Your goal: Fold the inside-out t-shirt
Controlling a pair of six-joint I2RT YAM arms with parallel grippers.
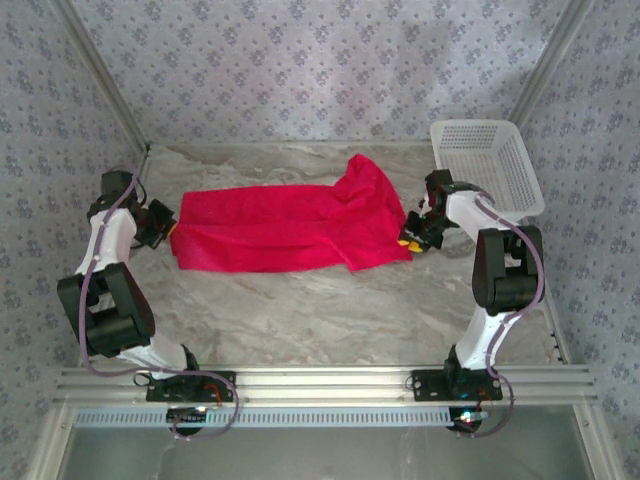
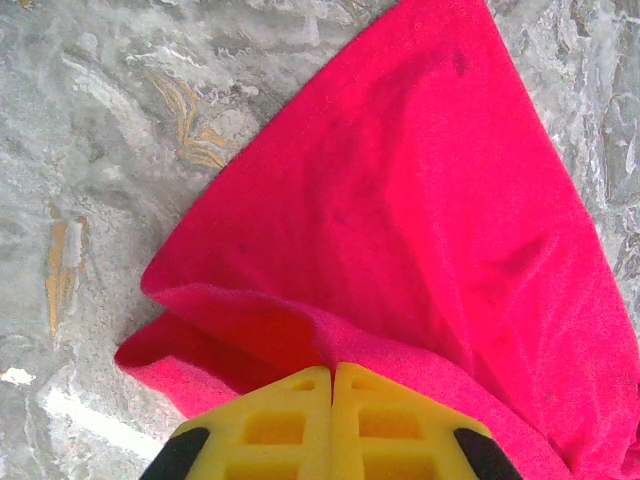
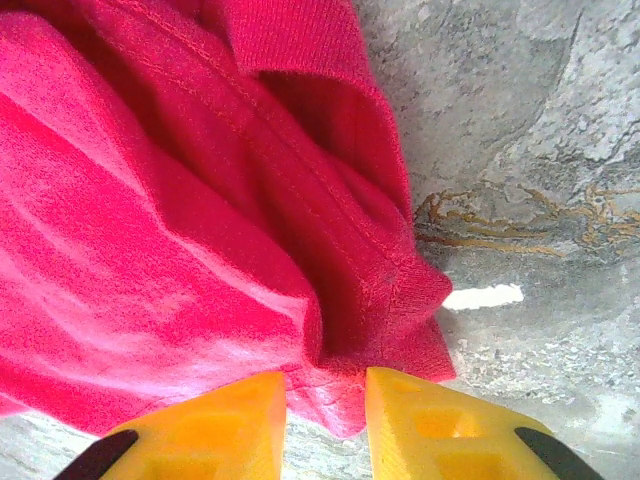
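Note:
The inside-out t-shirt (image 1: 290, 228) is bright red and lies stretched in a long band across the middle of the marble table, bunched higher at its right end. At the shirt's left edge, my left gripper (image 1: 172, 228) is shut. In the left wrist view its yellow fingers meet at the gripper (image 2: 332, 368) with a raised fold of the shirt (image 2: 430, 200) pinched at their tips. My right gripper (image 1: 408, 240) sits at the shirt's right end. In the right wrist view this gripper (image 3: 326, 385) has its fingers apart, and a corner of the shirt (image 3: 180, 200) lies loose in the gap.
A white plastic basket (image 1: 485, 160) stands at the back right, just behind the right arm. Patterned walls close off the table (image 1: 300, 320) at the back and both sides. Bare marble lies in front of the shirt.

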